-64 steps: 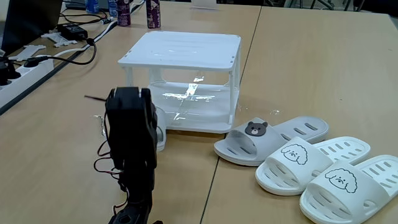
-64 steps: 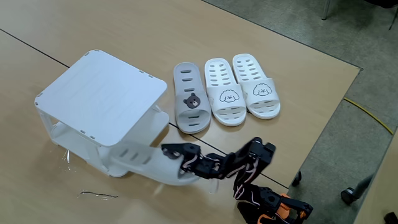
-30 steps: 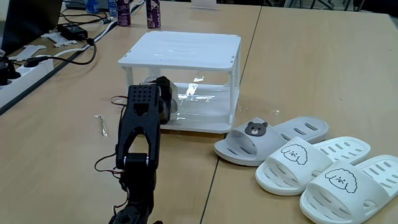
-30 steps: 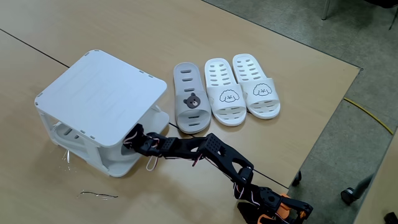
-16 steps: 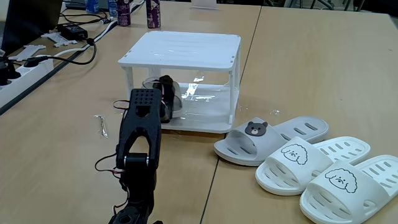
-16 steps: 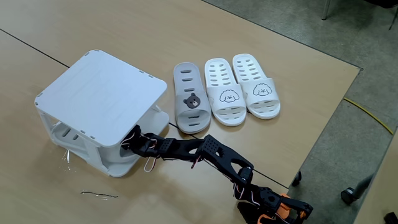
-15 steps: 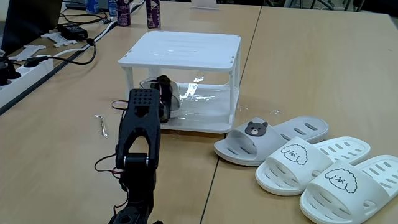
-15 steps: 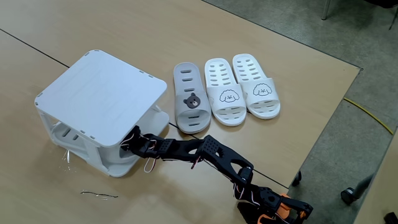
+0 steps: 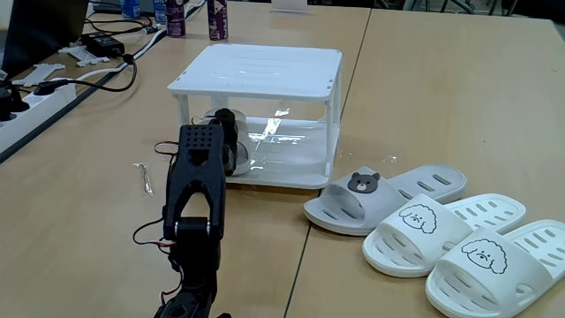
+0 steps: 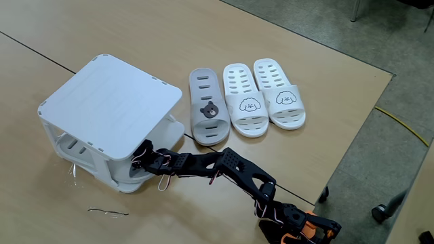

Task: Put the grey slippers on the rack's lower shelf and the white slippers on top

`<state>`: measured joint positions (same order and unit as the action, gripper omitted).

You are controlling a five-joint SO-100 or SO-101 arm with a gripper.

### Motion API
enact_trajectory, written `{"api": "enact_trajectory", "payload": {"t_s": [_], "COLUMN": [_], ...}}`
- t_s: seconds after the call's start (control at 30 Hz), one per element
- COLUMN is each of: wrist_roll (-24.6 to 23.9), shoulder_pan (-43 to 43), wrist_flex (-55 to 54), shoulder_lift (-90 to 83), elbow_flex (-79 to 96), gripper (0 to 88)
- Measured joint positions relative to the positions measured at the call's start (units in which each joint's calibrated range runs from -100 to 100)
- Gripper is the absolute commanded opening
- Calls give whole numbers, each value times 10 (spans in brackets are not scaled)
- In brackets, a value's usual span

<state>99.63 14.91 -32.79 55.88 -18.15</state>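
My fingers (image 9: 231, 141) reach under the top (image 9: 258, 68) of the rack (image 10: 102, 122), at the left end of the lower shelf (image 9: 287, 157), where one grey slipper (image 9: 237, 152) seems to lie; whether they are spread or pinching it I cannot tell. The other grey slipper (image 10: 208, 114) lies on the desk (image 9: 441, 97) right of the rack, touching the white slippers (image 10: 263, 93) beside it. I judge the first placement nearly finished. Next I must draw clear without dragging it, then go for the bear slipper outside.
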Motion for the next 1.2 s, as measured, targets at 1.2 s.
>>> {"api": "enact_trajectory", "payload": {"t_s": [1.2], "wrist_roll": [1], "shoulder_pan": [21], "wrist_flex": [-3], "shoulder_lift": [-167], "elbow_flex": [270], "gripper": [373]}}
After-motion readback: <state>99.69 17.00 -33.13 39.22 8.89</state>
